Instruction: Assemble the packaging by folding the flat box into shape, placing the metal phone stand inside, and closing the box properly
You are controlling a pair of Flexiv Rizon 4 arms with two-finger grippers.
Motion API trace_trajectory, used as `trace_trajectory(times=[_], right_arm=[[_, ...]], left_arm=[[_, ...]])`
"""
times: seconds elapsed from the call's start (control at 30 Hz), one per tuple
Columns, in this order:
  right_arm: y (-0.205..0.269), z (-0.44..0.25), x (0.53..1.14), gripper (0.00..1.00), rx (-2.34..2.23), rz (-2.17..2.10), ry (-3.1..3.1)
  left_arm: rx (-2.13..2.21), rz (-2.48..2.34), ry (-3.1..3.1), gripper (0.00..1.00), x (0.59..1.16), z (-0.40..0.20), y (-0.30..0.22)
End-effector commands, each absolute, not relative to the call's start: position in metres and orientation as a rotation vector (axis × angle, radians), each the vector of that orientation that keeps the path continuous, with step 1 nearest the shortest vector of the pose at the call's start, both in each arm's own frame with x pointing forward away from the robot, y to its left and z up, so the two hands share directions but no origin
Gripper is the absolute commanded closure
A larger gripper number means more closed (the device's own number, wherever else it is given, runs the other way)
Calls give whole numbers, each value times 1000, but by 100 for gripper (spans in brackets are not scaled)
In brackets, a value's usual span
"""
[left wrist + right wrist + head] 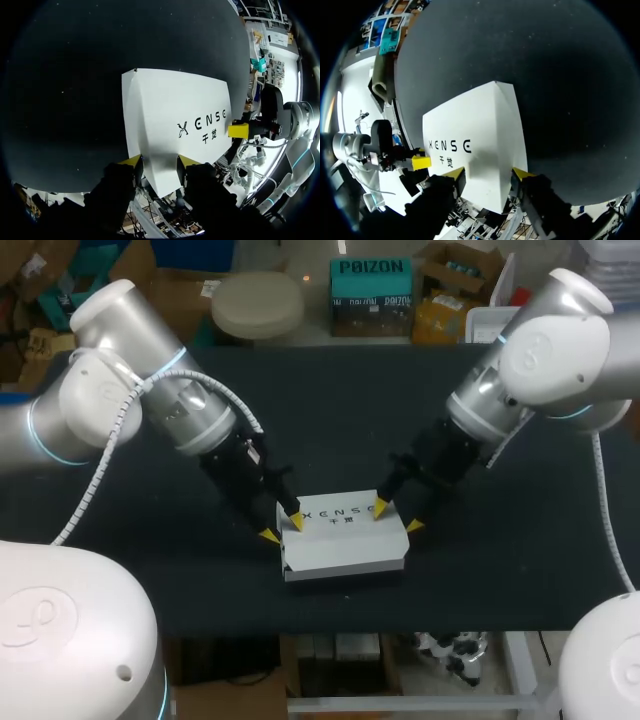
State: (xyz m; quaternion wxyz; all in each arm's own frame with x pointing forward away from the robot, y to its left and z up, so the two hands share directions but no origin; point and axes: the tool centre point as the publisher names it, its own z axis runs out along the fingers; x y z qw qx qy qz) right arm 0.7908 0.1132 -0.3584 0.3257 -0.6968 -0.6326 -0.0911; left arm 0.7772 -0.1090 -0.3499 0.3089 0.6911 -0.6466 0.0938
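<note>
The box lies closed on the table, middle near. Left fingers and right fingers are spread, each pair straddling one end, one tip on top. Uneven pressure could skid it or spring the left flap.

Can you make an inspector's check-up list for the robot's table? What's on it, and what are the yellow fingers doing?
surface: black table.
job's things: white box, folded into shape, lid lying on top, in the middle of the table; metal phone stand not seen.
clutter: nothing seen.
grippers: left gripper open at the box's left end, one yellow tip over the lid, one beside the end; right gripper open, placed likewise at the right end.
cables: white coiled cable along the left arm; white cable beside the right arm.
surroundings: nothing seen reaching over the table.
</note>
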Motion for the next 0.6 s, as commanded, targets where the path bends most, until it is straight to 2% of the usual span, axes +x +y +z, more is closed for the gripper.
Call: trace_trajectory(times=[0.03, 0.33, 0.6], right_arm=[[119, -358, 797, 39, -1802, -217, -1652], [122, -352, 797, 36, -1804, -215, -1652], [122, -348, 797, 39, -1810, -217, -1658]], left_arm=[[1814, 231, -1710, 56, 783, -349, -115], [1796, 233, -1695, 55, 783, -345, -113], [1794, 237, -1690, 55, 783, -343, -111]])
